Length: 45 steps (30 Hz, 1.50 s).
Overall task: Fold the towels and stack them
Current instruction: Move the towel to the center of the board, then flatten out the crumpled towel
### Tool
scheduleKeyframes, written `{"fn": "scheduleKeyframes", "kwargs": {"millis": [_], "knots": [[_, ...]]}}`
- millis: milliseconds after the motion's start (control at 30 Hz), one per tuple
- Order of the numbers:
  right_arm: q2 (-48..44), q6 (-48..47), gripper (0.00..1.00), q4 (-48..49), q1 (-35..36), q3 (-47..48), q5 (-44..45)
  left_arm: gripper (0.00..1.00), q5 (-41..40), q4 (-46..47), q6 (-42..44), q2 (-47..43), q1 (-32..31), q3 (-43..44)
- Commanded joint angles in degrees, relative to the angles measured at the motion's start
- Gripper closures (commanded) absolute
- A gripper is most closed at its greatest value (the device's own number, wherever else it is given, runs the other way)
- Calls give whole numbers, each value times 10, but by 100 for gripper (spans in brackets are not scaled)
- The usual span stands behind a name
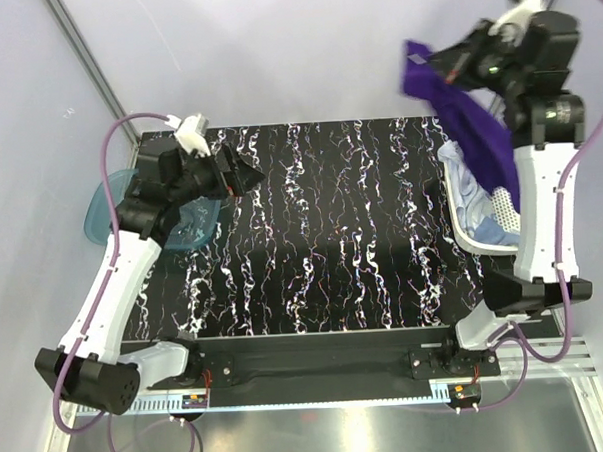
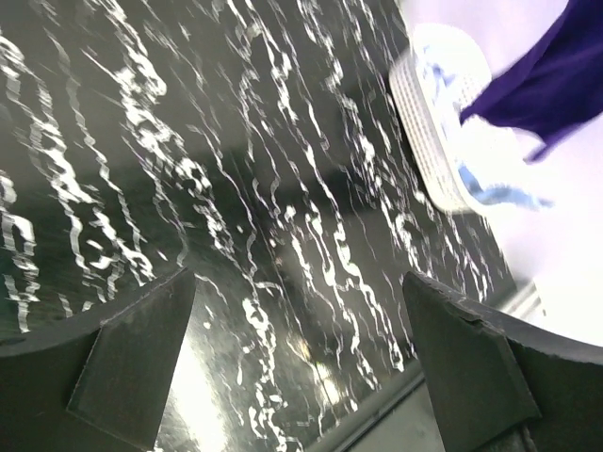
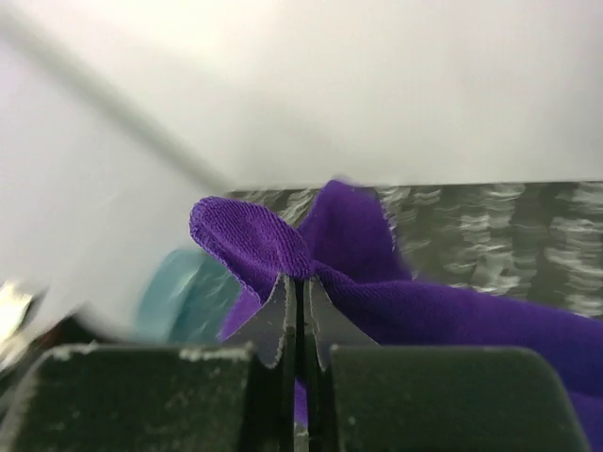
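Right gripper [image 3: 301, 315]: raised high at the far right above the basket, its jaws pressed together on a pinched fold of the purple towel.
Purple towel [image 1: 469, 124]: deep purple cloth with a fine knit weave that shows in the right wrist view. It hangs in a long, loose drape from the right gripper, and its lower end reaches the basket.
Light blue towel [image 1: 464, 179]: soft, crumpled cloth bunched inside the basket, partly behind the purple towel.
Basket [image 1: 482, 244]: white plastic mesh with rounded corners, standing at the right edge of the table.
Left gripper [image 2: 297, 311]: dark flat fingers [image 2: 132, 358] spread wide with nothing between them, hovering over the far left part of the table, just beside the tray.
Tray [image 1: 105, 200]: translucent teal with a rounded outline, at the table's left edge and partly under the left arm.
Table [image 1: 331, 225]: glossy black top streaked with white, marble-like veins.
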Motion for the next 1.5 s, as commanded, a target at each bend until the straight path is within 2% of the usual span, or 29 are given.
{"fn": "scheduleKeyframes", "kwargs": {"millis": [0, 33, 67, 100, 167, 200, 300, 367, 400, 467, 500, 533, 633, 667, 767, 967, 1033, 1167, 1233, 1367, 1467], "knots": [[-6, 42, 100, -5, 91, -45, -109, 1, -19, -13, -18, -29, 21, 24], [-33, 53, 100, 21, 106, -89, -118, 1, -21, -13, -24, -33, 27, 10], [-48, 64, 100, 84, 121, -194, -142, 1, -29, -16, -28, -36, 28, 4], [-63, 86, 100, 114, 140, -247, -148, 1, -33, -19, -29, -40, 31, -2], [-88, 94, 100, 158, 191, -343, -138, 1, -44, -31, -25, -43, 32, -29], [-91, 89, 100, 170, 207, -428, -134, 1, -49, -34, -18, -45, 32, -41], [-75, 110, 100, 249, 272, -574, -139, 1, -57, -34, -6, -59, 32, -95], [-64, 113, 100, 286, 308, -627, -147, 1, -54, -15, -10, -68, 31, -145], [-60, 103, 100, 280, 315, -634, -138, 2, -53, 1, -15, -67, 31, -158], [-64, 83, 100, 225, 319, -650, -55, 3, -32, 20, -36, -57, 32, -195], [-72, 76, 100, 200, 319, -653, -7, 4, -20, 42, -43, -52, 31, -206], [-76, 69, 99, 179, 319, -658, 82, 6, 4, 54, -49, -44, 30, -215], [-88, 62, 94, 144, 307, -679, 150, 8, 18, 83, -65, -11, 21, -233], [-93, 69, 87, 156, 297, -695, 149, 7, 15, 85, -65, 11, 16, -230], [-101, 81, 75, 168, 284, -712, 156, 7, 6, 90, -61, 47, -11, -213], [-52, 63, 72, 152, 235, -702, 156, 7, -14, 126, -61, 92, -78, -190], [-53, 59, 66, 148, 224, -702, 160, 8, -8, 142, -64, 116, -89, -188], [-62, 46, 61, 138, 221, -687, 174, 8, 19, 199, -72, 163, -102, -183], [-63, 43, 55, 124, 221, -680, 186, 9, 34, 227, -71, 198, -112, -169], [-78, 25, 48, 121, 221, -673, 205, 10, 36, 228, -53, 268, -135, -105], [-75, 17, 48, 117, 219, -673, 217, 13, 57, 249, -48, 305, -154, -61]]}}
